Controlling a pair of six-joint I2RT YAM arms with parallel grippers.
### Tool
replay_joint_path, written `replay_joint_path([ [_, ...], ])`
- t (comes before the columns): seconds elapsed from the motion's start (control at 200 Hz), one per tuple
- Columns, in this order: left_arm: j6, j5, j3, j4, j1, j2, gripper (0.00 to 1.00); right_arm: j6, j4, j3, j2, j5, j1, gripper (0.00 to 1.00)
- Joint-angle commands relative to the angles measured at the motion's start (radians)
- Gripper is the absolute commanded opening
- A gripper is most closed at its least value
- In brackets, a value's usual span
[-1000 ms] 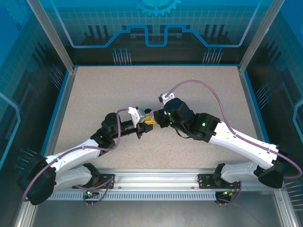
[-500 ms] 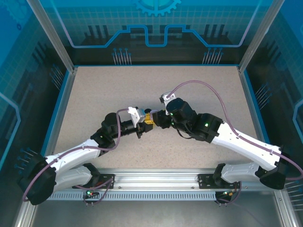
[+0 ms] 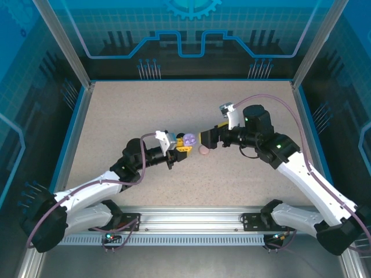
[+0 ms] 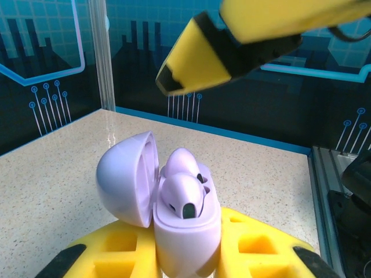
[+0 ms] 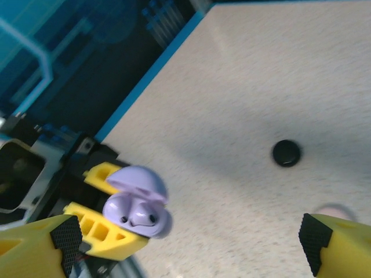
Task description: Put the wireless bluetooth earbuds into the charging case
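Left end effector [image 3: 181, 145] clamps purple case [image 4: 185, 226] | purple earbuds [image 4: 181, 191] seated inside | right end effector [image 3: 207, 138] wide, apart

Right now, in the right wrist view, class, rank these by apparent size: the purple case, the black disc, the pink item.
Largest: the purple case, though it may sit nearer the camera.
Next: the black disc.
Unranked: the pink item, partly hidden.
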Motion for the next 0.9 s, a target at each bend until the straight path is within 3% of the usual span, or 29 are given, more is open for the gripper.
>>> replay_joint_path([
  [0.0, -0.023, 0.039, 0.043, 0.057, -0.009, -0.018, 0.01, -0.008, 0.092, -0.003, 0.047, -0.27, -0.008, 1.0],
  [0.425, -0.026, 0.041, 0.045, 0.054, -0.01, -0.018, 0.02, 0.012, 0.14, 0.054, 0.135, -0.391, 0.044, 0.89],
  [0.895, -0.016, 0.038, 0.045, 0.045, -0.009, -0.014, 0.01, -0.057, 0.113, 0.083, 0.09, -0.334, 0.045, 0.83],
])
